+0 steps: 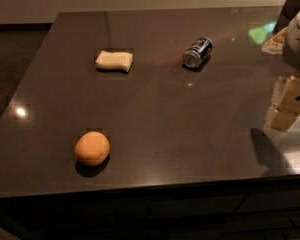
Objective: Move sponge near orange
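Note:
The pale yellow sponge [114, 60] lies flat on the dark table, toward the far left. The orange [92, 148] sits near the table's front edge at the left, well in front of the sponge. My gripper [288, 105] hangs at the right edge of the view, above the table's right side, far from both the sponge and the orange. Its cream blocky fingers [295, 95] hold nothing that I can see.
A blue-and-silver soda can [197, 52] lies on its side at the far middle of the table [190, 134]. The table's front edge runs along the bottom, and the floor shows at the left.

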Robot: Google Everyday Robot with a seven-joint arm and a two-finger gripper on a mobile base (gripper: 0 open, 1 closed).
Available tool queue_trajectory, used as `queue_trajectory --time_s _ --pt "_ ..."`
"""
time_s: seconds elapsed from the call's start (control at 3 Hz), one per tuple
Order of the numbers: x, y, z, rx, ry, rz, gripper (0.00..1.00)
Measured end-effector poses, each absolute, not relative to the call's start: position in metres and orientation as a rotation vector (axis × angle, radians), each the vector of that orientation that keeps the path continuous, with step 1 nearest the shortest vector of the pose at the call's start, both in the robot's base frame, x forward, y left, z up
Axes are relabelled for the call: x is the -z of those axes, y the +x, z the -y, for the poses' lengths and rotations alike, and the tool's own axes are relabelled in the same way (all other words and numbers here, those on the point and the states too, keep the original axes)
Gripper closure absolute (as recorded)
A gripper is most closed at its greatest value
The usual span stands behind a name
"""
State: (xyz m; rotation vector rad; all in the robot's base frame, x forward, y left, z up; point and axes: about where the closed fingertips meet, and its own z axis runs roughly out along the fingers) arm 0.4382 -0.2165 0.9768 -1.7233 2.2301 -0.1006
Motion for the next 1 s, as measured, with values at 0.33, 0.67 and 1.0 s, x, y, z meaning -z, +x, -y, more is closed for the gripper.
queue_trajectory --time_s 0.33,0.67,1.0 --pt "-0.977 0.438 0.216 0.101 -1.723 -2.230 0.00" --pt "-0.979 0.443 0.217 0.095 -1.759 -2.214 0.00" --pt "-0.980 0.463 0.206 0.071 -1.780 -2.184 0.00"
